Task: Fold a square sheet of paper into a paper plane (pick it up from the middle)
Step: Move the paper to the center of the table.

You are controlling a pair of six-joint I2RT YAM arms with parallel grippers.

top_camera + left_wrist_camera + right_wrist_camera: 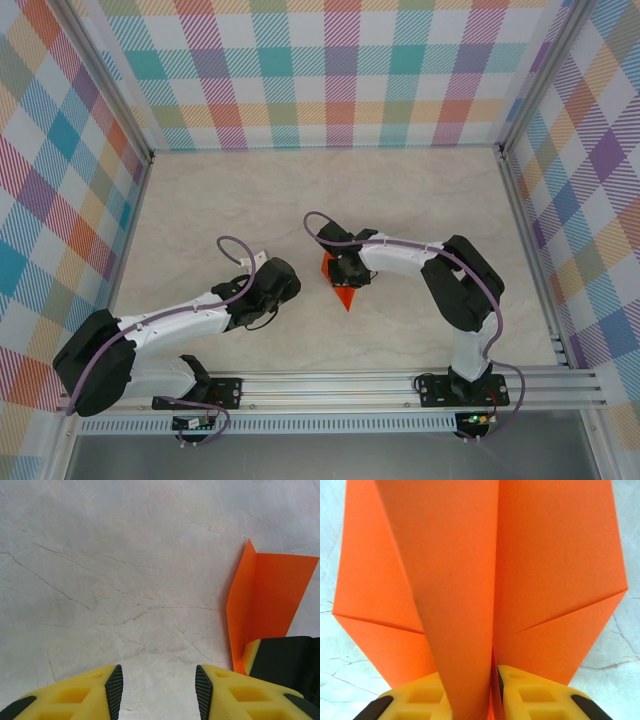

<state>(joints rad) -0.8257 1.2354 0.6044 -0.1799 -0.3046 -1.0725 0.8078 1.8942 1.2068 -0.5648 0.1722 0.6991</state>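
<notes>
Top external view puts the paper plane (345,293) near the middle of the bench (220,200), nose toward 6 o'clock. Your right fingers (350,272) sit over its middle, and your left fingers (285,285) stand apart from it at 9 o'clock.

In the right wrist view, the raised centre fold of the paper plane (545,555) runs between the 2 right fingers (535,697), with a wing spread flat on each side. You cannot tell from here whether they are pinching that fold or only flanking it.

The left fingers (80,695) are released, with only bare bench (125,580) in the gap. From that camera the paper plane (270,595) stands at 3 o'clock with 1 flap upright.

Watch these risks:
- If the right fingers let go before the crease is set, the fold will likely spring apart and the wings splay.
- If they pull away while gripping, the thin paper may drag across the smooth bench or tear at the crease.
- If you bring the left fingers in from 9 o'clock too low, they could shove the upright flap, crumple it, or skew the whole plane under the other fingers.
</notes>
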